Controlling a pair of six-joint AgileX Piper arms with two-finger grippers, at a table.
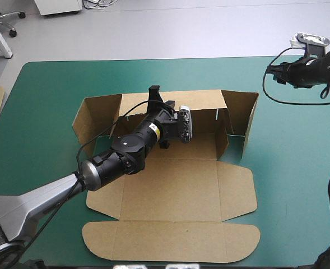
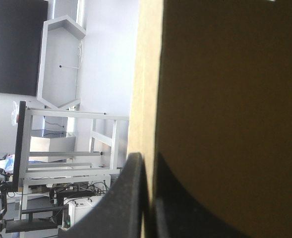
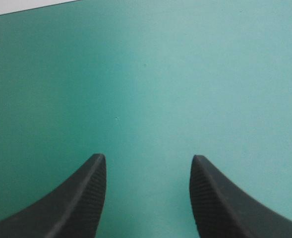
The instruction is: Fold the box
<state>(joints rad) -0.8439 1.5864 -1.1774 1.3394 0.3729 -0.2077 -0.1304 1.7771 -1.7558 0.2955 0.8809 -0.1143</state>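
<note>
In the high view, the left gripper (image 1: 153,93) is extending over the brown box (image 1: 170,190), which is lying mid-table on the teal-green cover (image 1: 47,112). It is pinching the top edge of the raised far wall, and the flat lid is lying back under and behind its wrist. The right gripper (image 1: 278,72) is hanging well apart from the box, beyond its far right corner.

In the left wrist view, the black fingers (image 2: 128,198) are clenching the board's edge between them.

In the right wrist view, the gripper's fingers (image 3: 93,188) are standing released and spread, with the cover ahead of them.
</note>
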